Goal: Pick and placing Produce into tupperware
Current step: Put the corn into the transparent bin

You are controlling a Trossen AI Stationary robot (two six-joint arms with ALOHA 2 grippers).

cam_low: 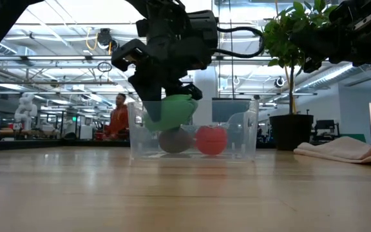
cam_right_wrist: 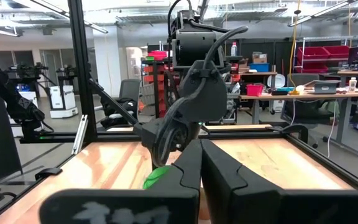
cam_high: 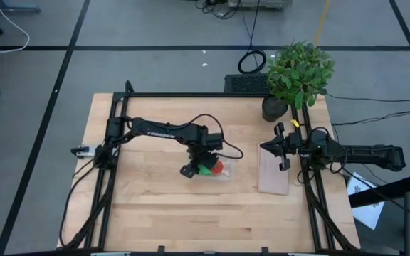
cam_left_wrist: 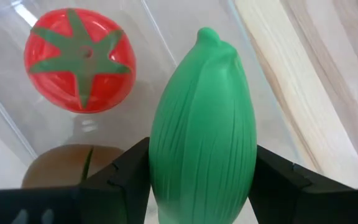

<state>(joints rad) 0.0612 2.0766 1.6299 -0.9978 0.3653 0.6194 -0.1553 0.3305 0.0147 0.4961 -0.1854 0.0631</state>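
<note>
From above, the left gripper (cam_high: 199, 168) hangs over the clear container (cam_high: 223, 173) near the middle of the table (cam_high: 148, 206), and only scraps of green and red peek out beneath the arm. The level view across the table fills in the rest: the green oblong piece (cam_low: 170, 112) is pinched between the left gripper's fingers at the container's left end, its lower end dipped below the rim of the container wall (cam_low: 245, 132), while the brown ball (cam_low: 174, 140) and the red tomato (cam_low: 210, 140) sit side by side on the container floor — brown on the left, red on the right. The left wrist camera shows what neither does: the dark fingers (cam_left_wrist: 124, 180) pressed against both sides of the ribbed green piece (cam_left_wrist: 204, 124), the tomato's (cam_left_wrist: 79, 59) green star-shaped top, and the brown ball (cam_left_wrist: 67, 163) beside it. The right gripper (cam_high: 284, 148) waits at the table's right side above a whitish cloth (cam_high: 273, 174), near the potted plant (cam_high: 297, 75) — its fingers (cam_right_wrist: 229, 180) pressed together, holding nothing.
</note>
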